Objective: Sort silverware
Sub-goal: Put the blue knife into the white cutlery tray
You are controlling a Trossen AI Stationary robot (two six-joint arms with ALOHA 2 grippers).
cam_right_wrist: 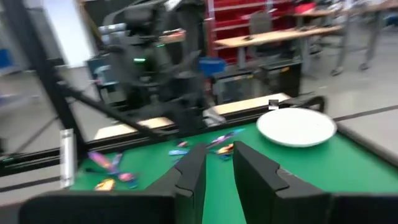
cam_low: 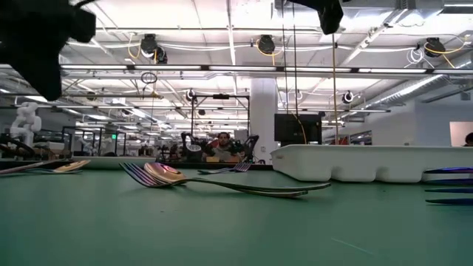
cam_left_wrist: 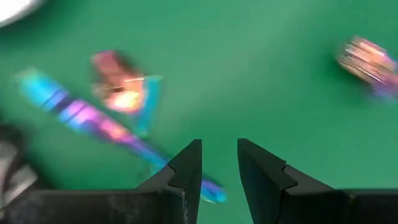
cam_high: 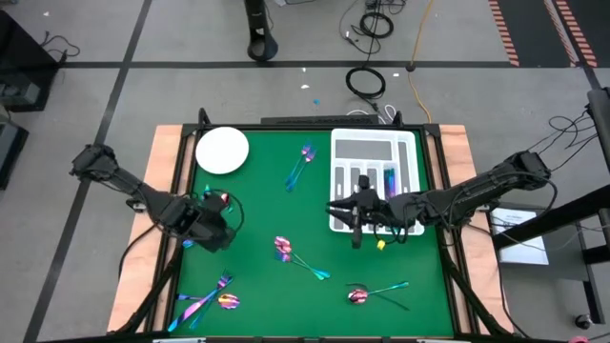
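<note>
Silverware (cam_high: 301, 259) lies scattered over the green mat (cam_high: 257, 200), some already in the white tray (cam_high: 373, 152). Your right gripper (cam_high: 355, 226) hangs at the tray's near edge, your left gripper (cam_left_wrist: 219, 163) above loose pieces; both are slightly parted and empty. Centre on one handle before closing.

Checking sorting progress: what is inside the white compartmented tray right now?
The tray holds blue-purple silverware in one of its slots. The right tool and arm cover its near edge, hiding anything there.
</note>
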